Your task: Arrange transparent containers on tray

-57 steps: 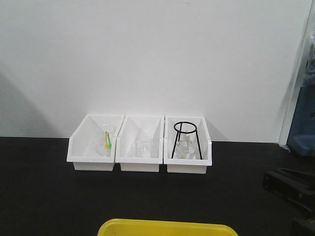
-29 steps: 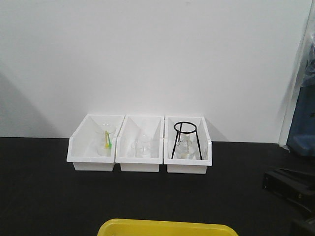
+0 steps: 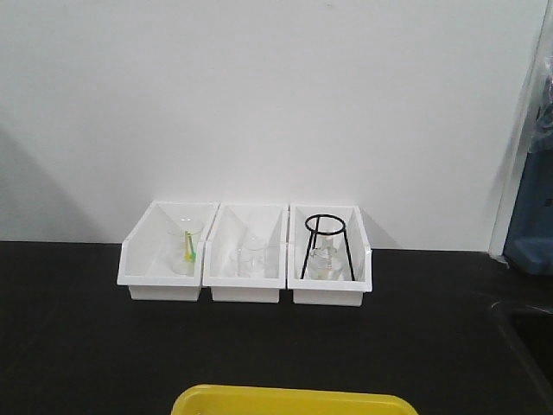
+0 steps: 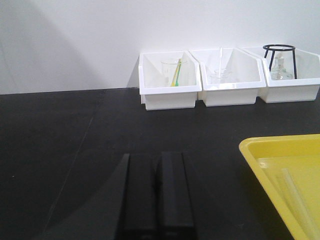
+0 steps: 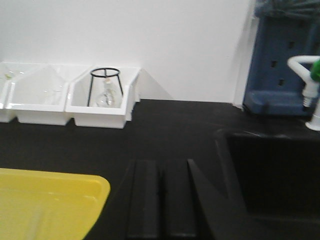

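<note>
Plainly, the scene by its parts:

Tray: the yellow tray (image 4: 280,150) sits at the near edge of the black bench, between the two arms, presumably so either one can reach it; its raised rim would stop round glass from rolling off.

Test tubes: one slim clear test tube (image 4: 297,195) lies flat on the tray floor in the left wrist view, running lengthwise (a faint second streak beside it may be the other tube, but I cannot tell). Lying down suits it — a tube has no base to stand on.

Left gripper: the left gripper (image 4: 157,195) hangs low over bare bench just beside the tray's left edge, fingers pressed together with only a thin seam between them, nothing in their grasp.

Right gripper: the right gripper (image 5: 162,200) sits off the tray's right corner, its fingers likewise drawn together and empty; it does not show in the front view.

Bins: three white bins (image 3: 246,259) stand in a row against the wall, well apart from the tray — storage, by the look of it.

Other glass: a beaker (image 3: 186,246) with a green stick is in the left bin, and a black tripod stand (image 3: 327,246) straddles a flask in the right one.

Progress: judging by empty grippers parked clear of the tray, the placing looks done or nearly so.
</note>
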Tool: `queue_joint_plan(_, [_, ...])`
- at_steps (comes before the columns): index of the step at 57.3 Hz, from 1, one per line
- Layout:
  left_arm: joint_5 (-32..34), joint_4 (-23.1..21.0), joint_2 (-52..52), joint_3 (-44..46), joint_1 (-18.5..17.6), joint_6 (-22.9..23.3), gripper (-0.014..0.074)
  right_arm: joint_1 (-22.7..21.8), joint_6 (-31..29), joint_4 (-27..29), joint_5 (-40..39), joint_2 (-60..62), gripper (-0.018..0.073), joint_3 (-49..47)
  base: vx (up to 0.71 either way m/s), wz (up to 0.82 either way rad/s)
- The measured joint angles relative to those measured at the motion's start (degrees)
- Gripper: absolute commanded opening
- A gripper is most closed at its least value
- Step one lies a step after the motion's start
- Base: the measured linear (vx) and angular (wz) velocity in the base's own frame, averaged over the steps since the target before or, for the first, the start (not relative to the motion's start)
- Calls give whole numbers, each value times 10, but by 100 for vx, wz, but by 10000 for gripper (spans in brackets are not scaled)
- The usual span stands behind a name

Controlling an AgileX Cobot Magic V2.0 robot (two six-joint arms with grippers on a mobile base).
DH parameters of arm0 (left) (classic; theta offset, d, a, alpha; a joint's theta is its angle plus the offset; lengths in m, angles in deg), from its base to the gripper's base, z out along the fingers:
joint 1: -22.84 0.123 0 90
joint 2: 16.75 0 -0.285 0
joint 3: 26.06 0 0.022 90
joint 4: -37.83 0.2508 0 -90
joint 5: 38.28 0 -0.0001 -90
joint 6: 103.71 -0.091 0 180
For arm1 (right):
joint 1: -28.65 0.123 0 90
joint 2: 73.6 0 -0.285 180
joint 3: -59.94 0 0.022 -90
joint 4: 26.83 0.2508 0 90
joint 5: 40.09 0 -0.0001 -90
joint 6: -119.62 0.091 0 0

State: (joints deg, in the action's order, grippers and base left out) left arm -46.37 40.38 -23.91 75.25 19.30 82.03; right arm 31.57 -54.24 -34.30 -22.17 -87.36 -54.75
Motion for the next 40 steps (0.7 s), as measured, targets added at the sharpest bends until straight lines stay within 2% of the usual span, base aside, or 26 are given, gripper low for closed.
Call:
queue_joint_plan(5, [-1,0,0,0,0,0,-8,-17,0,0,-4,55,-11,67,0,0])
queue_joint_plan(13, [-3,0,0,-1,0,0,-8,-20,0,0,-35,65,-11,133,0,0])
queue_joint_plan(40, [-5,0,0,-1,0,0,-8,-20,0,2,-61,66,-11,137,0,0])
